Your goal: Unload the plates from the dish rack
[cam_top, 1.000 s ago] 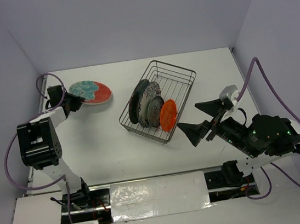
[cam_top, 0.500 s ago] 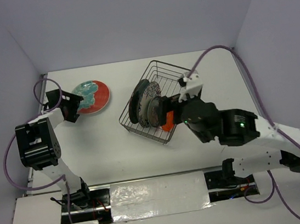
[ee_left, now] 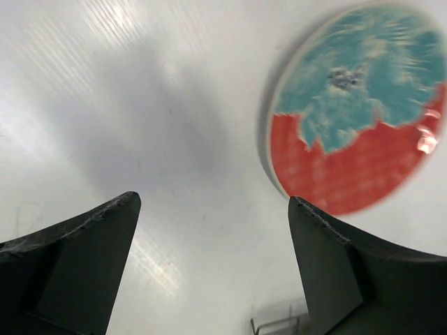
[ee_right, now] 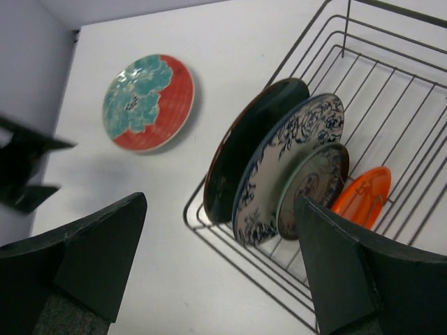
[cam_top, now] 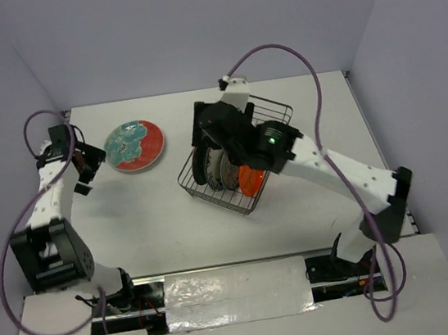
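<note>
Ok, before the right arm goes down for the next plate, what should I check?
1. Right end effector open: ok.
2. Left end effector open, apart from the round red-and-teal plate lying flat on the table: ok.
3. Dark wire dish rack holds four plates, the large dark teal plate outermost on the left: ok.
4. Right end effector lined up with that plate's rim: cannot tell.
5. Left arm away from the rack: ok.

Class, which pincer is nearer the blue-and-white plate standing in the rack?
Right. The right pincer hovers open just above the blue-and-white plate; the left pincer is far off to the left, beside the red-and-teal plate.
</note>
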Motion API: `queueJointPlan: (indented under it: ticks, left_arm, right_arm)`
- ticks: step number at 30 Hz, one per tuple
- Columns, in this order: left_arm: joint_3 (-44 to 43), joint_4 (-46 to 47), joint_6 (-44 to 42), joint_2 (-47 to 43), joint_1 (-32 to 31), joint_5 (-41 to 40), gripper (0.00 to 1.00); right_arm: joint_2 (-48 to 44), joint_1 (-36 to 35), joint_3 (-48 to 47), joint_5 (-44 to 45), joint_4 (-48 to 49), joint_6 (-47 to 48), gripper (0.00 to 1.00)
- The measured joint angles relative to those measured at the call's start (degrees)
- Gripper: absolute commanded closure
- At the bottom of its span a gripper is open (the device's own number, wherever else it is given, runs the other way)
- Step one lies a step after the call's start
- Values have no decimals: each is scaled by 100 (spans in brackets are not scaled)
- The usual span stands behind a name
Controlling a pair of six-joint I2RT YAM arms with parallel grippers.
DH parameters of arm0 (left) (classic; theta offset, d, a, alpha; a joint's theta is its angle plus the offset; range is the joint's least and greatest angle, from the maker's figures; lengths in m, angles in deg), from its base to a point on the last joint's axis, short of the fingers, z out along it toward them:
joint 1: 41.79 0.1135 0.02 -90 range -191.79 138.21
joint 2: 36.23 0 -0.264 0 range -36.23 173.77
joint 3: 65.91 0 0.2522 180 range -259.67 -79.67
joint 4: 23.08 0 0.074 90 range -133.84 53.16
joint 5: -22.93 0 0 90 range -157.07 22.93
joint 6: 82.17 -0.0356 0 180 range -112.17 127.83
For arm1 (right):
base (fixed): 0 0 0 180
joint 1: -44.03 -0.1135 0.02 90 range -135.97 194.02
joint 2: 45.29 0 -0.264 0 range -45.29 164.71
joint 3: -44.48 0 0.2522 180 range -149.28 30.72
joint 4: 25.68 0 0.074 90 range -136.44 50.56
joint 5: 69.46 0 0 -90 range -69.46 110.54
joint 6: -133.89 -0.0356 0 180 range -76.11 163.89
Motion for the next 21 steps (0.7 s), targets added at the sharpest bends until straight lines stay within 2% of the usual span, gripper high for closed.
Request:
queueJointPlan:
  ticks: [4, 7, 11, 17, 21]
  left_arm:
    - [118, -212, -734, -1915, -286, -350, 0]
    - [179, -131, -1443, -3322, -741, -413, 0]
    - [732, -98, -2201, -4741, -835, -529, 0]
    - [1864, -175, -2697, -5466, -866, -662, 1]
    - [1952, -181, -2824, -5462, -918, -658, 0]
  right_arm:
    - [1034, 492, -752, 74, -352, -339, 33]
    - [1484, 675, -813, 94, -654, -527, 38]
    - [1565, 863, -586, -118, -688, -654, 42]
    - [1615, 1034, -520, -385, -584, -778, 41]
    - [1891, 1054, -570, -511, -557, -887, 52]
